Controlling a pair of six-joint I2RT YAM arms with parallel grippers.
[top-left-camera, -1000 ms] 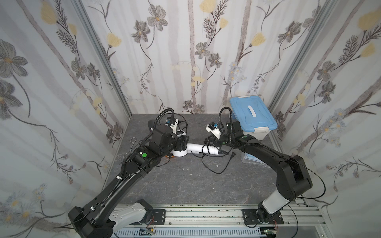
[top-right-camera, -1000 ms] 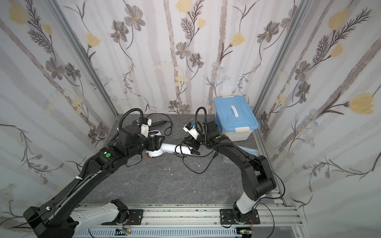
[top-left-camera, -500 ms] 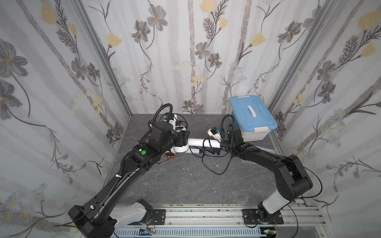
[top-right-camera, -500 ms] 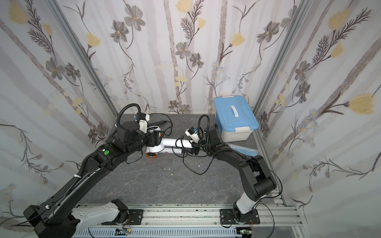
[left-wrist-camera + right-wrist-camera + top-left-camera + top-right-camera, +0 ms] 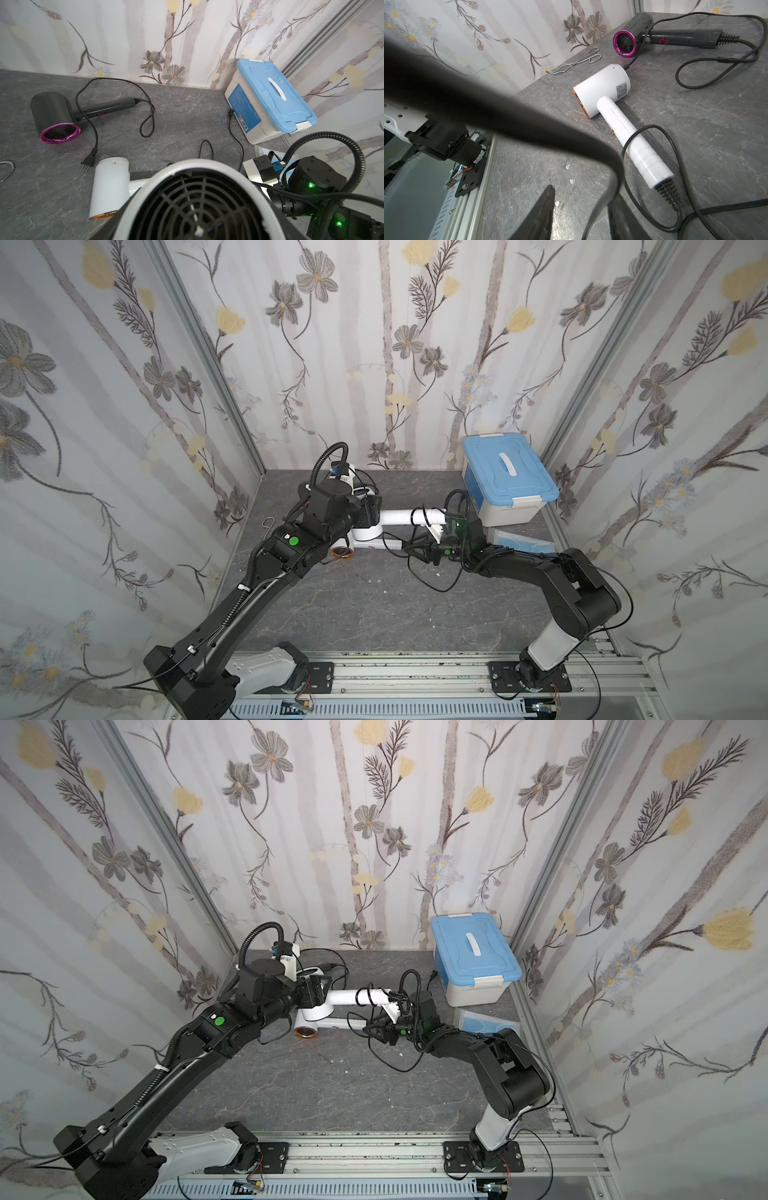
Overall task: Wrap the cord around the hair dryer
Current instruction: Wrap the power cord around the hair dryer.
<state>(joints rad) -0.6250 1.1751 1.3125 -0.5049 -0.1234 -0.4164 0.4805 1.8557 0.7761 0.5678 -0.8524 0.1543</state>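
In both top views my left gripper is shut on the head of a white hair dryer, held above the table with its handle level and pointing right. The dryer's rear grille fills the left wrist view and hides the fingers. The black cord loops round the handle near its end, and slack lies on the table. My right gripper sits just in front of the handle's end. Its jaws stand apart, with the blurred cord running between them against one finger.
A second white dryer with an orange nozzle lies under the held one. A black dryer with a magenta ring lies at the back. A blue-lidded box stands back right, with a flat packet before it. Wire tongs lie by the left wall.
The left arm has kept the dryer about where it was, its handle still about level. My right gripper has come from behind the handle's end to in front of it, with the cord.
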